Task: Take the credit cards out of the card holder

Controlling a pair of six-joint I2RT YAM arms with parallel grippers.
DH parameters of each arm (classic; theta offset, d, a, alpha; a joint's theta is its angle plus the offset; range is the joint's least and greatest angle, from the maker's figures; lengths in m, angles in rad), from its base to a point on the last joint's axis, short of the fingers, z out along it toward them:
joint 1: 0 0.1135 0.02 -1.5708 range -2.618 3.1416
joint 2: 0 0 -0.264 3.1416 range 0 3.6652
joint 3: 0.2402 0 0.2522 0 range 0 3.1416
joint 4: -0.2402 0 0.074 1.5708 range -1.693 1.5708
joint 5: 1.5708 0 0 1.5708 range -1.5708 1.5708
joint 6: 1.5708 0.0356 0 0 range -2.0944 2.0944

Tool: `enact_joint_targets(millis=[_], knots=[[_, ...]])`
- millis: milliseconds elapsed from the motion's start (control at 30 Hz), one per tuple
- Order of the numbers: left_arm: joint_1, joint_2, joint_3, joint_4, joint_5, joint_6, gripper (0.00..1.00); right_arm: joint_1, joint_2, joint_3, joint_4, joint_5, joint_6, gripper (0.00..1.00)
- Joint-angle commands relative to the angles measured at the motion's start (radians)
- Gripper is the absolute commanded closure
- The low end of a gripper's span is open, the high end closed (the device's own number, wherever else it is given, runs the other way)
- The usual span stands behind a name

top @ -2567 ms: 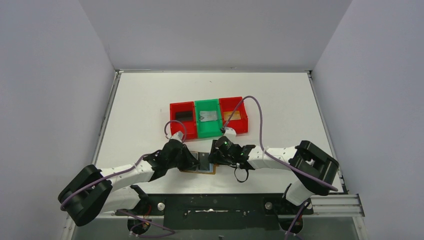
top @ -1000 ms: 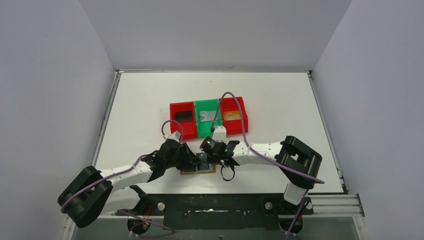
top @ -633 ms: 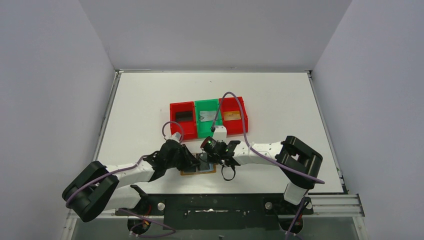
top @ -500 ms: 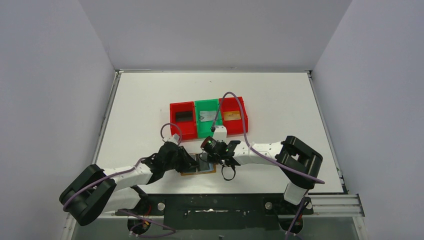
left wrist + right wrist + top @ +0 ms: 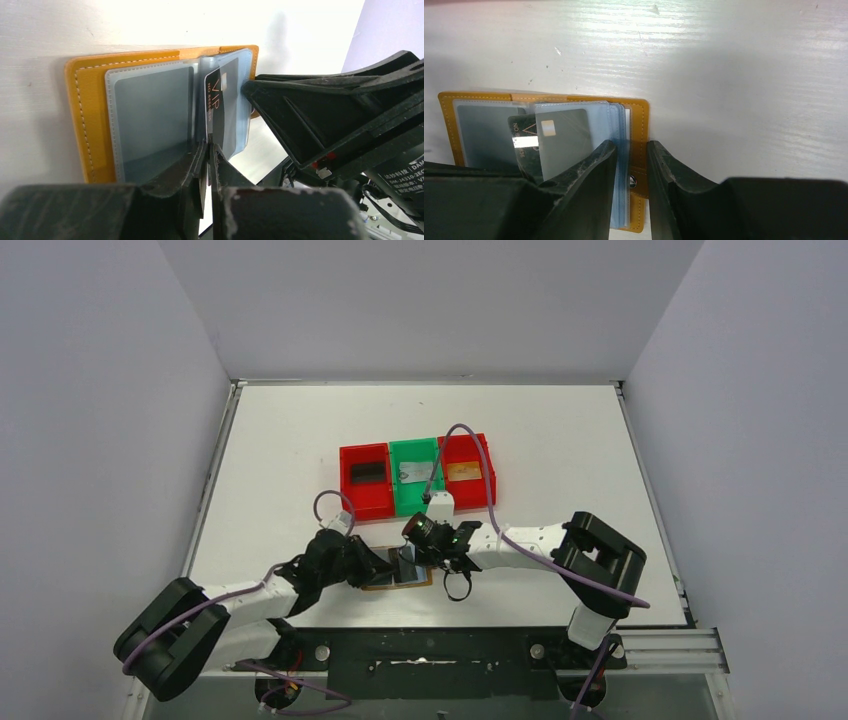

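Holder (image 5: 85,125) spread open on bench (image 5: 560,440), at near edge, between both arms. Left tool (image 5: 207,147) nearly closed, pinched on lower edge of black VIP card (image 5: 217,105), upright among blue-grey sleeves (image 5: 150,115) at holder's fold. Right tool (image 5: 631,145) narrow, clamped across holder's right cover and sleeve stack, snap (image 5: 632,182) between its fingers. Grey card (image 5: 564,142) with pale chip, seated in sleeve, overlapping VIP card. Stood in row just beyond holder, side by side: left red bin (image 5: 365,502), green bin (image 5: 418,502), right red bin (image 5: 478,498). Held one apiece: black card (image 5: 367,472), silver card (image 5: 418,473), orange card (image 5: 464,471). Tools close together over holder.
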Motion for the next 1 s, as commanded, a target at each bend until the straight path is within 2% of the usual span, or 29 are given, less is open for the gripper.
enact_joint_targets(millis=[0,67,133,633,733,900,967], knots=[[0.003,-0.039,-0.001,-0.012,-0.008,0.013,0.89,-0.005,0.051,-0.05,-0.044,-0.027,-0.011,0.72],[0.002,-0.035,0.002,-0.002,-0.005,0.01,0.82,-0.005,0.051,-0.05,-0.042,-0.027,-0.011,0.72],[0.004,-0.019,0.008,0.009,0.0,0.008,0.8,-0.006,0.051,-0.052,-0.039,-0.029,-0.01,0.72],[0.001,0.097,0.018,0.082,0.003,-0.019,0.78,-0.006,0.055,-0.055,-0.017,-0.048,-0.012,0.72],[0.002,0.087,0.01,0.088,-0.008,-0.028,0.84,-0.006,0.055,-0.055,-0.017,-0.047,-0.011,0.72],[0.005,0.062,0.01,0.063,-0.017,-0.019,1.0,-0.007,0.052,-0.055,-0.026,-0.041,-0.008,0.72],[0.004,0.043,0.007,0.037,-0.023,-0.01,1.0,-0.009,0.045,-0.059,-0.025,-0.037,-0.008,0.72]])
